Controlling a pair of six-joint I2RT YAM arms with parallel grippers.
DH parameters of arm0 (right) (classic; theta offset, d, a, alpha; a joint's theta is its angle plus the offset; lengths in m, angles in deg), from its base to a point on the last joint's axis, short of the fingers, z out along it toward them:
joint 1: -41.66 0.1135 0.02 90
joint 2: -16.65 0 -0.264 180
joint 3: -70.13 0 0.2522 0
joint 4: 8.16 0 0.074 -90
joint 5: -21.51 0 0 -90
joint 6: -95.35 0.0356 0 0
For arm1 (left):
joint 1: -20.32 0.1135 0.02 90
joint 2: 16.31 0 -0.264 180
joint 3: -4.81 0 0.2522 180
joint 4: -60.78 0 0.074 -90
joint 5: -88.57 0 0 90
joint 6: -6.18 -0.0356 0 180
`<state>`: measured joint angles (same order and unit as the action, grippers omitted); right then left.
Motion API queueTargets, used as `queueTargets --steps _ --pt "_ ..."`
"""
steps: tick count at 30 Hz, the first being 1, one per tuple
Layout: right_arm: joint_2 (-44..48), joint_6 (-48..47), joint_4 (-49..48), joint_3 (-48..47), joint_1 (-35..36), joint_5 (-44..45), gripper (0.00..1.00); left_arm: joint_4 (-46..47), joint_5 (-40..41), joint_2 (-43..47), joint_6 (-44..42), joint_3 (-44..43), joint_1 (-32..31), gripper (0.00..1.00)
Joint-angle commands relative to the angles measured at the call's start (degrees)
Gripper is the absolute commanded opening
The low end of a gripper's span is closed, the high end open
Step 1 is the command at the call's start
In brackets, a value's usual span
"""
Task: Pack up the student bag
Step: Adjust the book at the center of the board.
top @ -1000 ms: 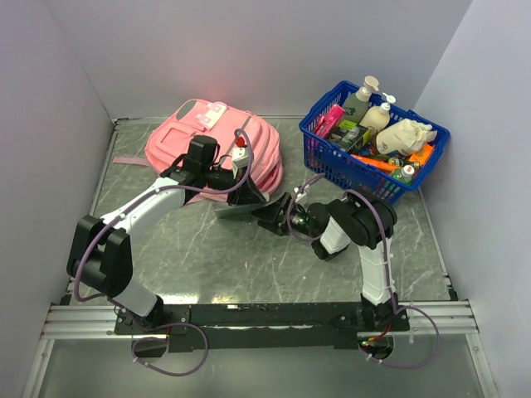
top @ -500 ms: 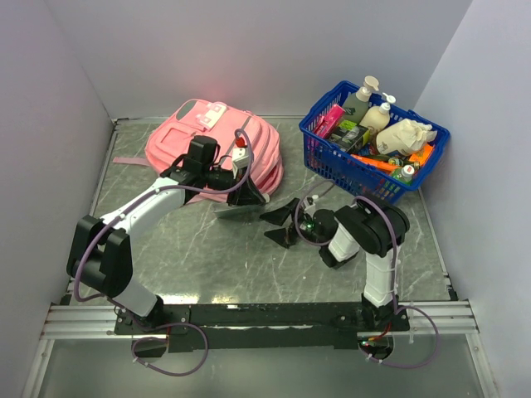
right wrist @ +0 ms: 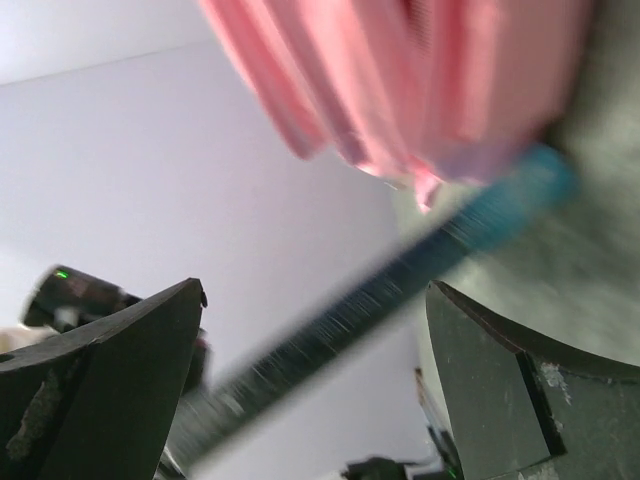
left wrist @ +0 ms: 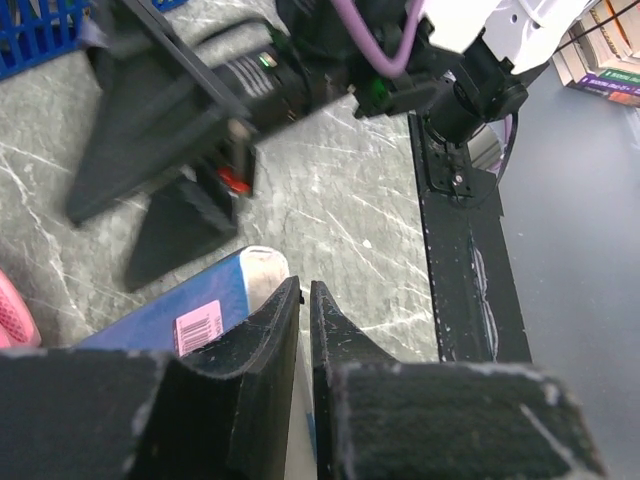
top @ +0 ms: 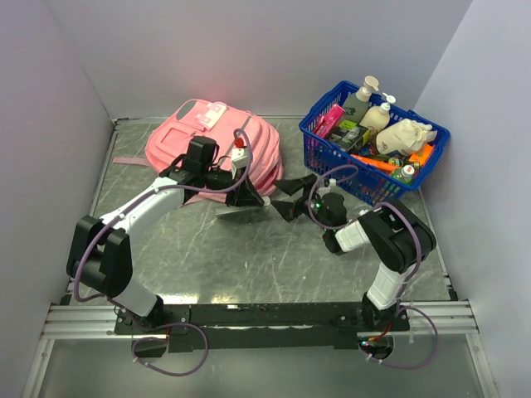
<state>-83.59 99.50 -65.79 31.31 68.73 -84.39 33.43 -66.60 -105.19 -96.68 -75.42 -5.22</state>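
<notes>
The right gripper [top: 287, 197] has swung from the middle of the frame up and to the right, and now sits just below the gap between bag and basket. Its 2 fingers stand wide apart with nothing between them.

The table [top: 249, 265] is grey marble. The bag [top: 203, 141] lies flat on it at the upper left of the frame, near the back wall, 1 strap trailing off to the left. The basket [top: 348, 170] sits at the upper right, full of bottles [top: 377, 116] and packets.

The left arm reaches from the lower left to the bag's lower right edge. The left gripper [top: 246, 196] has its fingers nearly together, clamped on the edge of a thin blue book [top: 241, 213] with a barcode sticker. The book lies just beside the bag's near edge.
</notes>
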Motion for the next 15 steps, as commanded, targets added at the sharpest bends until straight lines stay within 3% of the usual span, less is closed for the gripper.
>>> queueTargets --steps 1,8,11,13,15 --pt "2.9 1.2 7.3 -6.0 0.2 0.3 1.0 -3.5 6.5 -2.0 -3.2 1.0 1.9 0.17" --pt "-0.4 0.1 16.6 -12.3 3.9 -16.2 1.0 -3.9 6.1 -2.5 -3.9 0.9 2.7 0.17" --pt "-0.6 0.1 18.0 -6.8 7.6 -15.0 1.0 -4.2 5.8 -2.3 -4.6 1.3 3.1 0.17" --pt "-2.9 2.4 13.2 -6.1 9.5 -16.6 1.0 -3.2 5.9 -2.1 -4.5 1.5 3.2 0.17" --pt "-3.7 1.7 14.8 -7.2 10.0 -19.1 1.0 -4.1 5.8 -2.6 -4.2 1.1 3.4 0.17"
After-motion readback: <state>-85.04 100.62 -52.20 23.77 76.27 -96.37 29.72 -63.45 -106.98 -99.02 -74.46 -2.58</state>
